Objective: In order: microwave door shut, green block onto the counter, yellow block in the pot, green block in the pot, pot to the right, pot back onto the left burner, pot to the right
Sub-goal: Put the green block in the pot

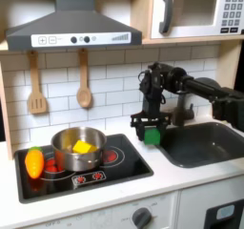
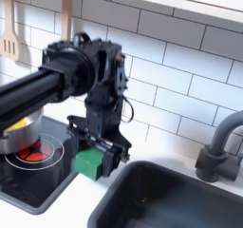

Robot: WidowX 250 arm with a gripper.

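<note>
Upper right of the first exterior view: your microwave door [image 1: 186, 11] sits flush with the cabinet front, its grey handle at the door's left edge beside the dark window.

Centre of both exterior views: your gripper [image 1: 151, 132] [image 2: 96, 157] hangs pointing down from the black arm that reaches in from the first exterior view's right. Its jaws are clenched on the green block [image 1: 152, 135] [image 2: 89, 163], which projects below the fingertips. In the second exterior view the block sits just above, or possibly touching, the counter [image 2: 68, 190] between the cooktop's edge and the sink [image 2: 180, 199]; you cannot tell from either view whether it rests on the surface.

Lower left of the first exterior view: the pot [image 1: 75, 149] stands upright on the black cooktop [image 1: 119, 166], over the burner nearer the frame's left. The yellow block [image 1: 84, 147] lies inside it, its top visible above the rim. An orange-and-green toy vegetable [image 1: 34, 162] lies on the cooktop just left of the pot.

Left of the first exterior view: two wooden utensils [image 1: 37, 85] hang on the tiled wall beneath the grey hood [image 1: 72, 27].
</note>
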